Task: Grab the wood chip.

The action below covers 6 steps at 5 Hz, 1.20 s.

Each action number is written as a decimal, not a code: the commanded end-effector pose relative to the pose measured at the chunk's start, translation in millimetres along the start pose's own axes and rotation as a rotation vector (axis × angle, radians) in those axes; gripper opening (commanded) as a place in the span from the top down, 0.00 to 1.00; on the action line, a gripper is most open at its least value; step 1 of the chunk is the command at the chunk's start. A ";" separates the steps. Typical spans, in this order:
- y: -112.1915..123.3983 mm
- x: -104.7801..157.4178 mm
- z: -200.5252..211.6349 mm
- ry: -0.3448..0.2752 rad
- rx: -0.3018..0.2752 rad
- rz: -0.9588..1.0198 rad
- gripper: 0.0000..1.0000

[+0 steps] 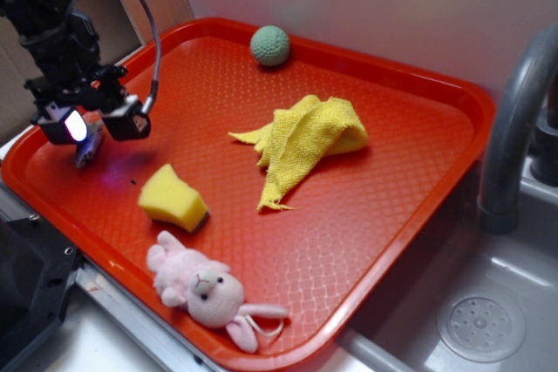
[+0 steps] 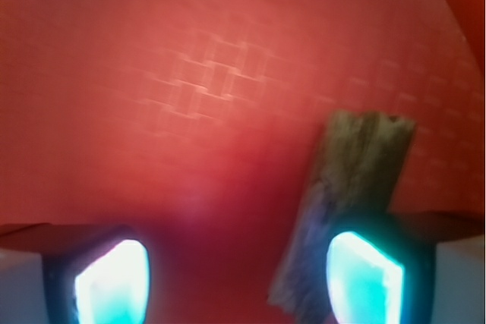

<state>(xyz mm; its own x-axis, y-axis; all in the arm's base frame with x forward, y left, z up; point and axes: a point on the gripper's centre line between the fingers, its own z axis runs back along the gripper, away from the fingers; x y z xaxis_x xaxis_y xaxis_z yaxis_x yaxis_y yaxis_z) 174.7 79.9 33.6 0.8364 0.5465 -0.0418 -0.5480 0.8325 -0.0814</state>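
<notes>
Tray: a red plastic tray with a woven-pattern floor and raised rim is seen filling most of the exterior view; everything else described, save the sink and tap, is carried on it or hangs above it.
Sink: a grey basin with a round drain is seen at the near right, beside the tray, with a curved grey tap rising at the right edge.
Arm: a black robot arm with a grey cable is seen at the far left, reaching down over the tray's left end.
Cloth: a crumpled yellow cloth is laid near the middle of the tray, one corner trailing toward the near side.
Rabbit: a pink soft-toy rabbit is laid by the near rim, just beyond the near side of the sponge.
Sponge: a yellow wedge is set left of the cloth, well apart from it.
Claw: it is held open just above the tray floor at the left end; in the wrist view two lit pads are seen wide apart.
Ball: a green knitted ball is set by the far rim.
Wood chip: a grey-brown rough sliver is seen lying on the tray floor at the left end, beside the right-hand pad, not clamped; whether it is touched cannot be told. In the exterior view it is mostly visible under the claw.
</notes>
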 end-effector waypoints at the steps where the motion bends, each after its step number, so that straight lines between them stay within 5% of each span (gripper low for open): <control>1: 7.0 0.5 6.5 -0.027 -0.004 -0.014 0.00; 3: 7.0 0.5 6.5 -0.027 -0.004 -0.014 0.00; 4: 37.1 10.3 7.8 -0.050 -0.005 0.220 0.00; 6: 48.3 17.3 -6.8 -0.036 0.027 0.257 0.00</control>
<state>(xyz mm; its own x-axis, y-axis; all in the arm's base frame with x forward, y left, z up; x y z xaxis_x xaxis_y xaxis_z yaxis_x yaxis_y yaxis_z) 167.0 124.1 14.7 0.6674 0.7426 -0.0561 -0.7446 0.6667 -0.0339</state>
